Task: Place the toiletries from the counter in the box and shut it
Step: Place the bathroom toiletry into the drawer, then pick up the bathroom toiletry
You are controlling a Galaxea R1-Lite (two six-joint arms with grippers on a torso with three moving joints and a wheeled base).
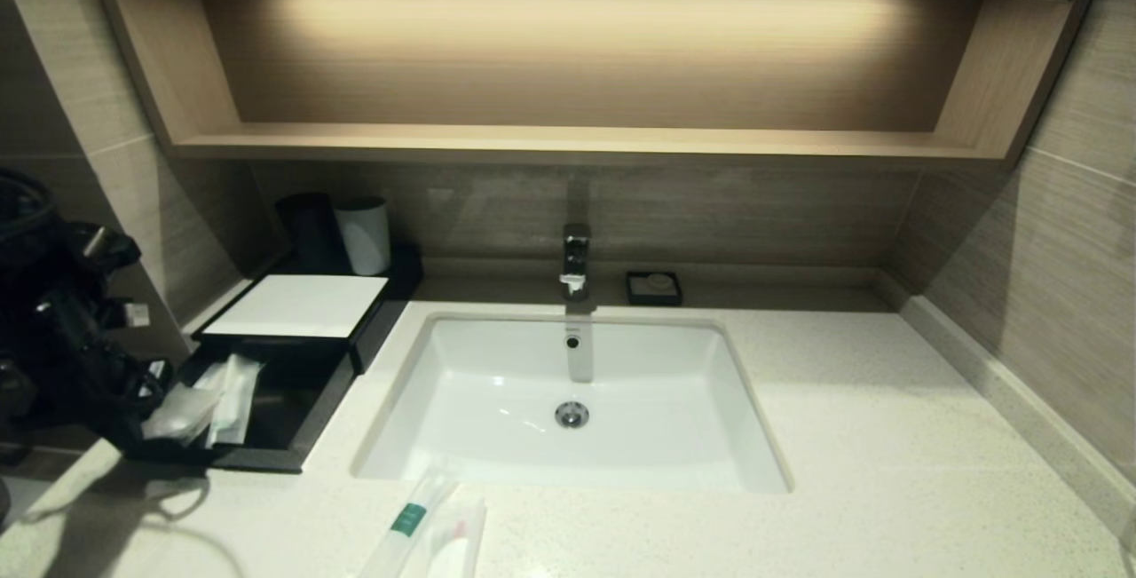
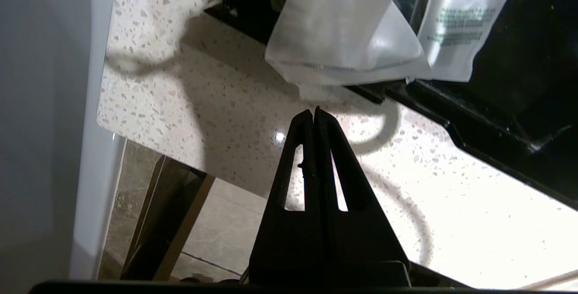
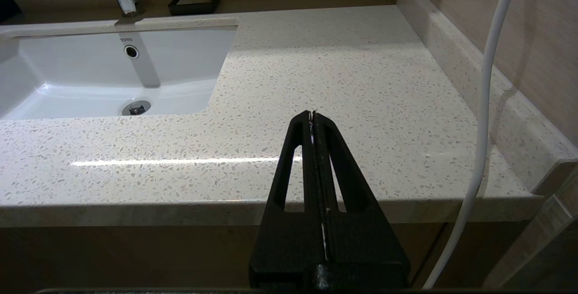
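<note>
Head view, box: the box point(image 1: 297, 304) sits at mid-left on the counter point(image 1: 843, 436), its drawer point(image 1: 266, 458) pulled out so packets can drop in.
Head view, toiletries: two packets point(image 1: 209, 400) lie in the drawer, their ends lapping over its front rim; two more point(image 1: 435, 529) wait at the bottom edge, below the sink point(image 1: 568, 400).
Left wrist view, left gripper: the left gripper point(image 2: 314, 112) is pinched together and empty, just clear of the draped pouch point(image 2: 343, 32), probably to nudge it inside.
Right wrist view, right gripper: the right gripper point(image 3: 312, 114) is closed on nothing and parked off the counter's front edge.
</note>
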